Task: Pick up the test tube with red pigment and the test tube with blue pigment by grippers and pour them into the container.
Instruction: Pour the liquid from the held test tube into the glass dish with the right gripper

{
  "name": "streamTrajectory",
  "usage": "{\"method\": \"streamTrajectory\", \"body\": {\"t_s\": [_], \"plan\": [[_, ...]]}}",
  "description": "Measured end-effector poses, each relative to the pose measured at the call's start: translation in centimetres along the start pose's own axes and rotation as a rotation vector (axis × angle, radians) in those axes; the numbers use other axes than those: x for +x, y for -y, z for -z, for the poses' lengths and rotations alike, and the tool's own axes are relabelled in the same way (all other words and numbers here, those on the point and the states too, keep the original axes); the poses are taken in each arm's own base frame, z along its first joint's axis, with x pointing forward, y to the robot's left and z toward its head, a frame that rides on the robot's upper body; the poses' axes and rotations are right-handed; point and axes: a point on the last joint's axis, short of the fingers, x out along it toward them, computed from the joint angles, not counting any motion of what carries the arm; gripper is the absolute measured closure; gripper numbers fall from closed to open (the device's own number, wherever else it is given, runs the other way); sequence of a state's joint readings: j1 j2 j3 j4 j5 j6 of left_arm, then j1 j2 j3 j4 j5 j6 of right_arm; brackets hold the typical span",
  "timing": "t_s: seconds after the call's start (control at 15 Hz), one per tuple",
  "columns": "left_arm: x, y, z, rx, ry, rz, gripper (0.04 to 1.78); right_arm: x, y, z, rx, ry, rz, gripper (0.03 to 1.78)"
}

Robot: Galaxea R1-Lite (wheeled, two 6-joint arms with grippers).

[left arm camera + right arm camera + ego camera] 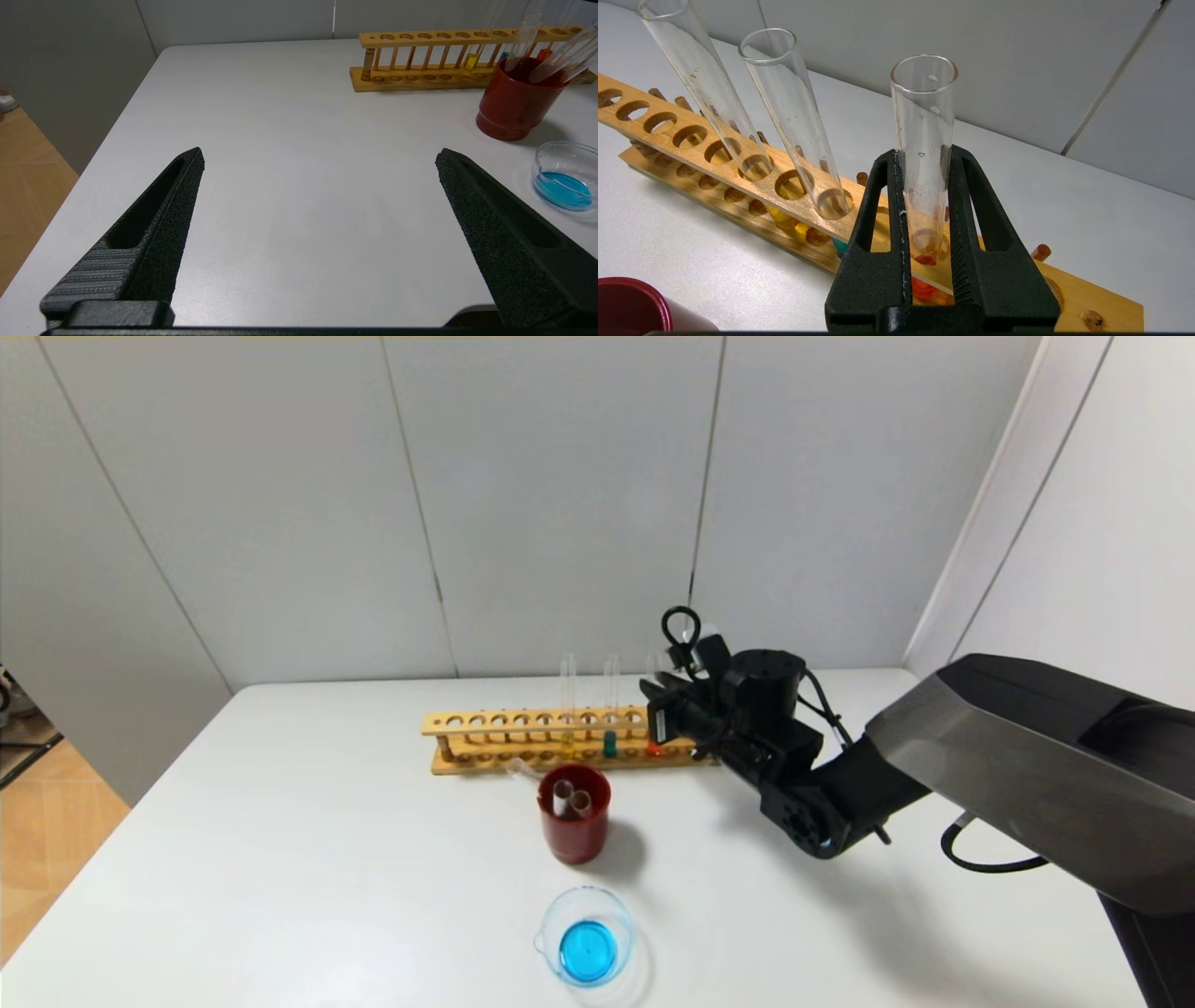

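The test tube with red pigment point(924, 140) stands in the last used hole of the wooden rack point(485, 721), orange-red liquid at its bottom point(654, 747). My right gripper point(924, 154) is shut on its glass just above the rack's top bar, one jaw on each side point(656, 707). The container point(551, 919), a clear beaker near the table's front, has blue liquid in it. The test tube with blue pigment is the teal one in the rack. My left gripper point(321, 153) hangs open over bare table to the left, holding nothing.
A dark red cup point(574, 835) with three clear tubes point(571, 800) leaning in it stands between rack and beaker. A yellowish tube point(568, 709) and the teal tube point(610, 742) stay in the rack beside the gripped one. The white table point(289, 116) meets the wall behind.
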State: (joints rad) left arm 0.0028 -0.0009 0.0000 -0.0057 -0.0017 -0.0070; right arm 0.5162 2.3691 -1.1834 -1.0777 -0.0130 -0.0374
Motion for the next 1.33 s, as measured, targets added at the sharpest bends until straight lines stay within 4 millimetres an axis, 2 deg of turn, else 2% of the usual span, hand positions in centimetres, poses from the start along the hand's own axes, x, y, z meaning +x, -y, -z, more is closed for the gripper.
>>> {"method": "streamTrajectory", "body": {"t_s": [0.27,0.47,0.6,0.93,1.13,1.33], "plan": [[0.0,0.0,0.0,0.0,0.0,-0.001,0.07,0.0,-0.1,-0.1,-0.001,0.003,-0.002,1.49],[0.0,0.0,0.0,0.0,0.0,0.0,0.07,0.0,0.0,-1.2,-0.001,0.034,-0.003,1.49],[0.0,0.0,0.0,0.0,0.0,-0.001,0.07,-0.4,0.0,-3.0,0.003,0.081,-0.003,1.49],[0.0,0.0,0.0,0.0,0.0,0.0,0.07,-2.2,0.4,-9.1,0.005,0.215,0.004,1.49],[0.0,0.0,0.0,0.0,0.0,-0.001,0.07,-4.3,0.7,-13.0,0.003,0.276,0.009,1.49],[0.0,0.0,0.0,0.0,0.0,-0.001,0.07,-7.7,0.9,-16.6,-0.003,0.315,0.015,1.49]]}}
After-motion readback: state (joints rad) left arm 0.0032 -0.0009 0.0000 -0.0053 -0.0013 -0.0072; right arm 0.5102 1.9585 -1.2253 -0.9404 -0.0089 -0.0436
